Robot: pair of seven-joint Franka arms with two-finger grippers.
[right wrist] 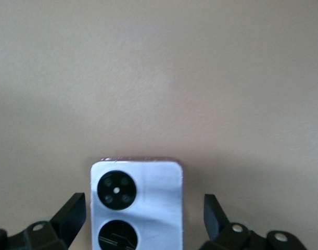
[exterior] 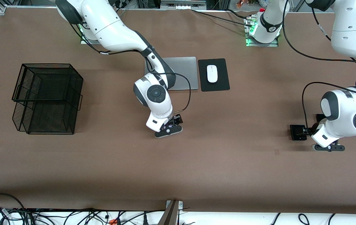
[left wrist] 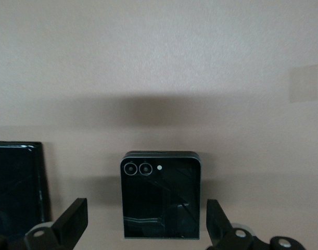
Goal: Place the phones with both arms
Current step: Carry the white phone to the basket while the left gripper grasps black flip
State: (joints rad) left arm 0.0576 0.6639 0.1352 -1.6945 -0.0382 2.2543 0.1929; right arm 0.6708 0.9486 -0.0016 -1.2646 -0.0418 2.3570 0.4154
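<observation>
Phones lie flat on your tabletop (exterior: pixel 228 162): the black phone (left wrist: pixel 160 194) sits between your left gripper's (left wrist: pixel 145 232) spread fingers, the lilac-white phone (right wrist: pixel 137 205) between your right gripper's (right wrist: pixel 143 229).

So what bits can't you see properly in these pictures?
- Lilac-white phone: hidden under the right arm in the front view; cut off by the picture's edge in the right wrist view.
- Squarish black phone: the left arm covers a little of it in the front view.
- Second black phone: partly covered there; only a corner shows in the left wrist view.
- Mesh basket: inside too dark.
</observation>
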